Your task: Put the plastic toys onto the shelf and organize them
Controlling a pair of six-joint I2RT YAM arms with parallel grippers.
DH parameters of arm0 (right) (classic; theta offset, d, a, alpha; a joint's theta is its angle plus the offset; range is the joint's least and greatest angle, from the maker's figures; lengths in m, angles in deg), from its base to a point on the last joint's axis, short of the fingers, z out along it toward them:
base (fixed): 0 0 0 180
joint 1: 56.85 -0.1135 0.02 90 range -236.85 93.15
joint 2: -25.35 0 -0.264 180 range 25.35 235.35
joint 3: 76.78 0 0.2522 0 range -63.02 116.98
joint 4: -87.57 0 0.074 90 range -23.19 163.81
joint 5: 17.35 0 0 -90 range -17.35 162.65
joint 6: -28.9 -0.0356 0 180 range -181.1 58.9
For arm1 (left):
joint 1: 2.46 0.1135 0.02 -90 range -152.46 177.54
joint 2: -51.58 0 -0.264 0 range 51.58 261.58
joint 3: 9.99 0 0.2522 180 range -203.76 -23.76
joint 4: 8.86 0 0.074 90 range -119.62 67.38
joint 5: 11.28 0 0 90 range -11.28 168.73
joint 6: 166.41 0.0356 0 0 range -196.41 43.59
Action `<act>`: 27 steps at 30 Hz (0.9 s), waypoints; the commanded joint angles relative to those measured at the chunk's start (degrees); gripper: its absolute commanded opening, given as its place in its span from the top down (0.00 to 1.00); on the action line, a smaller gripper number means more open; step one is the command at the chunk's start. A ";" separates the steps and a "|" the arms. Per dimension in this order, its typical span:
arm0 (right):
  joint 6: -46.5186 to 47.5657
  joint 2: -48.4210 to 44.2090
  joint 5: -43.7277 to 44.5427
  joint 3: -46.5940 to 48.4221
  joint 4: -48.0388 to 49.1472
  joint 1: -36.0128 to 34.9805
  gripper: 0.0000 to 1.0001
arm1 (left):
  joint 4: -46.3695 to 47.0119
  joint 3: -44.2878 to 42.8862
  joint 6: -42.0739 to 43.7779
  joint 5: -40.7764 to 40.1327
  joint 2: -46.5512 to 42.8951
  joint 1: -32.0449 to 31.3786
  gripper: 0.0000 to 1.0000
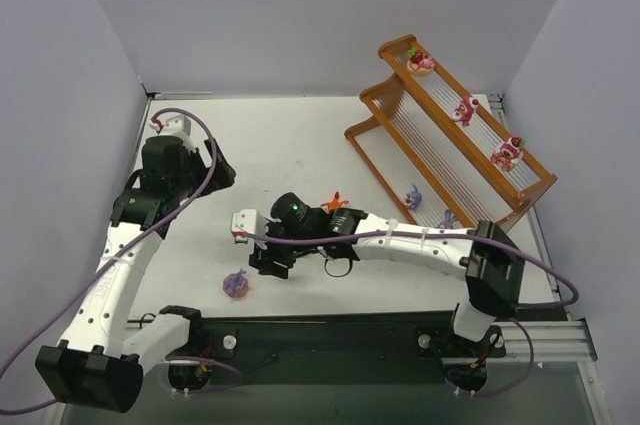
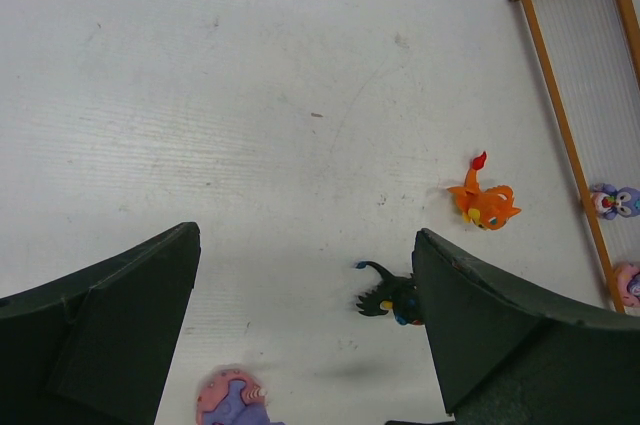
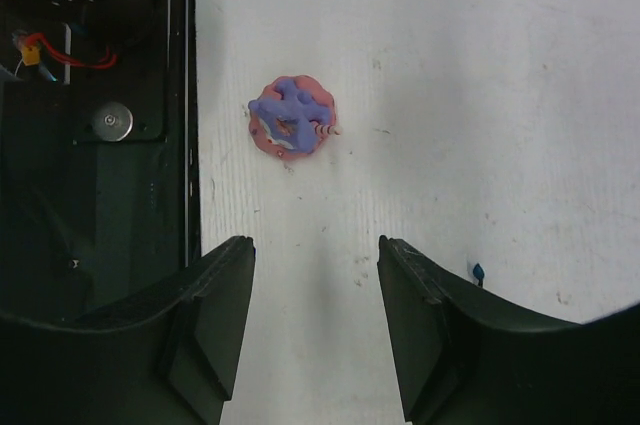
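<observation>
Three pink-red toys [image 1: 463, 110] sit along the top tier of the shelf [image 1: 371, 96] and two purple ones [image 1: 413, 197] on a lower tier, while the orange toy [image 2: 486, 203], the black toy [image 2: 388, 297] and a purple toy [image 3: 292, 117] on a pink base lie on the table [image 1: 300, 145]. The right gripper [image 3: 315, 250] hangs spread and empty just short of that last toy; the left gripper [image 2: 305, 235], also spread and empty, is high above the table.

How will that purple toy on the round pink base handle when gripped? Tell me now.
Probably stiff: the purple toy looks like moulded plastic. Likely light, being small beside the right gripper. Its flat round base should resist rolling, though the lumpy top may slip in a pinch.
</observation>
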State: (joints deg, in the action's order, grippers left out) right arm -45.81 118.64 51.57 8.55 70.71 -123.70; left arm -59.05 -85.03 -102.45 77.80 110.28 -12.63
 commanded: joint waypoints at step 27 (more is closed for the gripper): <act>15.91 19.03 -7.39 11.05 9.07 -2.76 0.51 | -1.11 -2.97 -0.85 15.08 7.04 12.55 0.03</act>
State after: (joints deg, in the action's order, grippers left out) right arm -32.02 136.83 47.48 17.25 79.94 -125.62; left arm -62.63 -86.69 -102.80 91.11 117.34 -0.81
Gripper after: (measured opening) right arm 0.504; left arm 0.974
